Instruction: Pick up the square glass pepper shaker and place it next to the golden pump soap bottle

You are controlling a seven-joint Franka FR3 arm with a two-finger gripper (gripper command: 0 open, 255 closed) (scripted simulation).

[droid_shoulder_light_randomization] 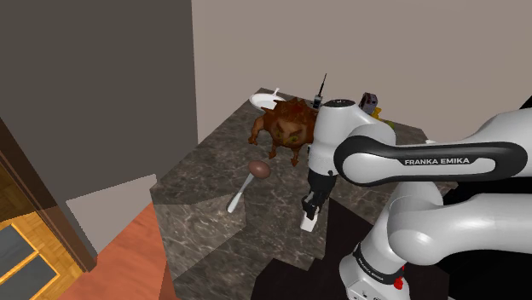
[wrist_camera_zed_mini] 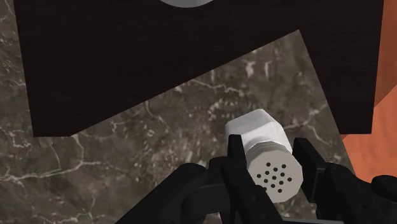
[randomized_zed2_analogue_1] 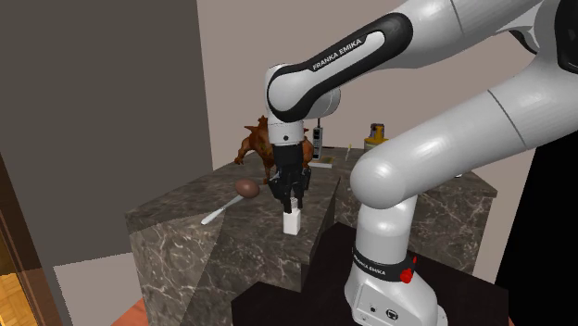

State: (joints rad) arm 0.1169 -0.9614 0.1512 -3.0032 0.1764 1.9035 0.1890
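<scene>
A white Franka arm (randomized_zed2_analogue_1: 435, 139) reaches down over a dark marble tabletop (droid_shoulder_light_randomization: 205, 196). Its black claw (randomized_zed2_analogue_1: 290, 202) is clenched around a small white square pepper shaker (randomized_zed2_analogue_1: 292, 222), just left of centre in the second exterior view. In the wrist view the two fingers (wrist_camera_zed_mini: 236, 153) press against opposite sides of the shaker (wrist_camera_zed_mini: 257, 130), just below its round perforated cap. The shaker hangs upright at the tabletop's near edge, low and right of centre in the shoulder view (droid_shoulder_light_randomization: 309, 224); whether its base touches the marble cannot be told. A spoon (droid_shoulder_light_randomization: 251, 181) with a brown bowl and pale handle lies nearby. Behind it stands a brown horned creature figurine (droid_shoulder_light_randomization: 286, 128). A yellowish pump soap bottle (randomized_zed2_analogue_1: 375, 136) stands well apart from the shaker, at the tabletop's far side.
</scene>
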